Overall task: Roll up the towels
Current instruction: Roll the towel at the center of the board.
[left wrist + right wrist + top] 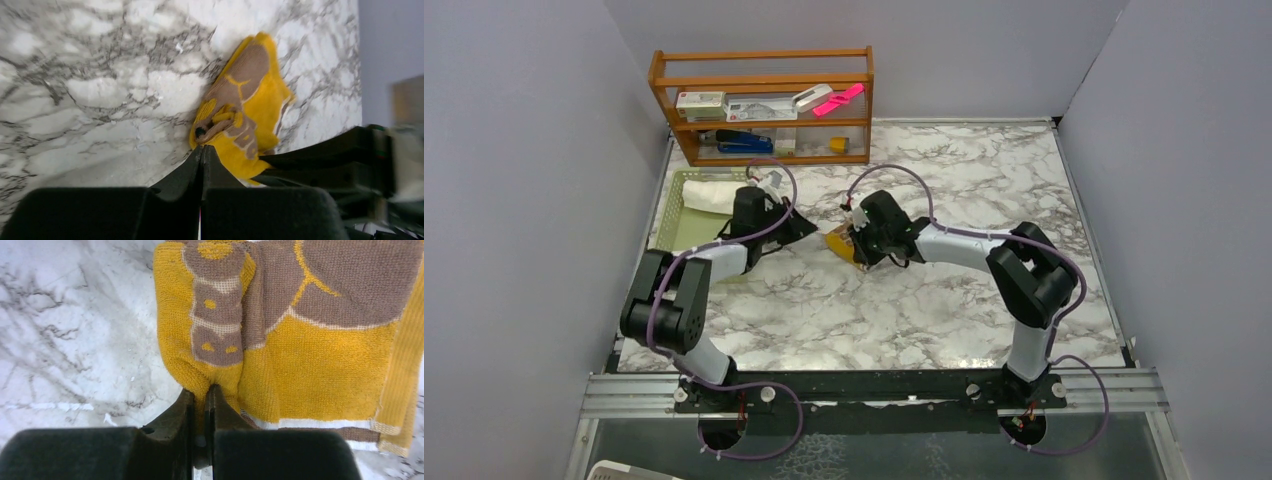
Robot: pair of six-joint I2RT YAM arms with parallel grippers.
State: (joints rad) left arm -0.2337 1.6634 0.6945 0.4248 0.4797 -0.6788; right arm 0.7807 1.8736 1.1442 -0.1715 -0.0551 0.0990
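The mustard-yellow towel (310, 370) lies bunched mid-worktop (924, 320), with open marble on every side. The right gripper (200, 405) has its jaws clamped on a fold at the towel's edge. The left gripper (202, 155) has its jaws pressed together, empty, just beside the towel's left side. The white towel (709, 195) sits in the green basket (689, 232) at the left edge, well apart.
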